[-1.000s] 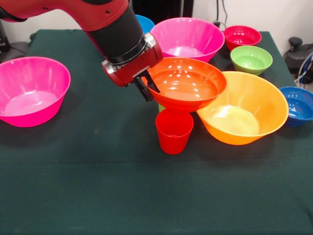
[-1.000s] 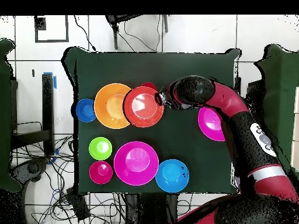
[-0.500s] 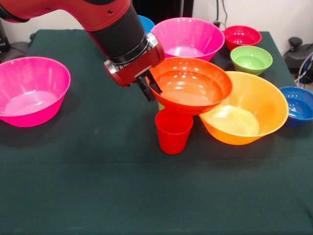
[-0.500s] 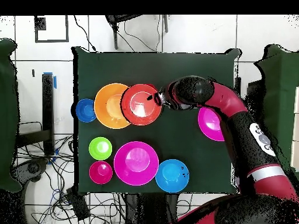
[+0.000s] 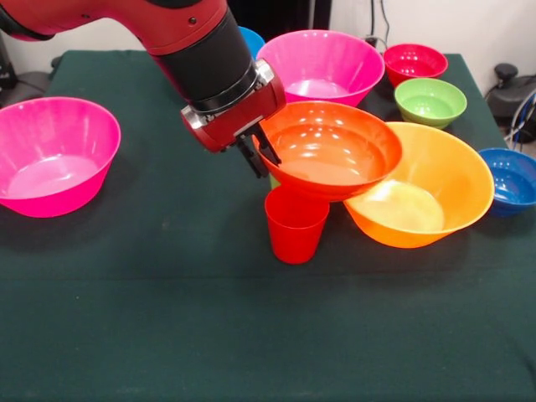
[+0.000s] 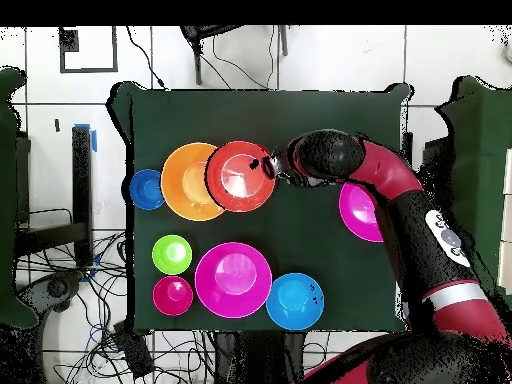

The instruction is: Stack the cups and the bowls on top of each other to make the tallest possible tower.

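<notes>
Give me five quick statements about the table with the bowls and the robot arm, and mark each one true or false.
1. The gripper grips the rim of the red-orange bowl. True.
2. The red-orange bowl sits flat on the table. False: it is lifted, overlapping the big orange bowl.
3. The red cup stands upright on the table. True.
4. The green bowl is nested inside the dark blue bowl. False: they stand apart, each on the table.
5. Only one big pink bowl is on the table. False: there are two, one near the table's edge, one beside the magenta-red bowl.
</notes>
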`<state>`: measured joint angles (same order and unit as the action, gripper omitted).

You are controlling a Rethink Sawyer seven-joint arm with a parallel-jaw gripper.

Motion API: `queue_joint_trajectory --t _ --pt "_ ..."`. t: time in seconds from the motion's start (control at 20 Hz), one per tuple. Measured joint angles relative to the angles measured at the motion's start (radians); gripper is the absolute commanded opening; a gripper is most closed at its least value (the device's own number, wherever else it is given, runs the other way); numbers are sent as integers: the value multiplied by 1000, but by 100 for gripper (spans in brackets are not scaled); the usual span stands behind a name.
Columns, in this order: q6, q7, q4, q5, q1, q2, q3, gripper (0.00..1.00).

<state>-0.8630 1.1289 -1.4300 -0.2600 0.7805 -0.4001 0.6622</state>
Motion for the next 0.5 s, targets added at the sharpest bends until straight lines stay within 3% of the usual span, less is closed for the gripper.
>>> queue_joint_trajectory --t 0.05,0.1,0.5 --pt "0 0 0 0 0 0 0 0" --pt "0 0 0 0 0 0 1 100" --pt "0 0 3 0 -5 0 1 100"
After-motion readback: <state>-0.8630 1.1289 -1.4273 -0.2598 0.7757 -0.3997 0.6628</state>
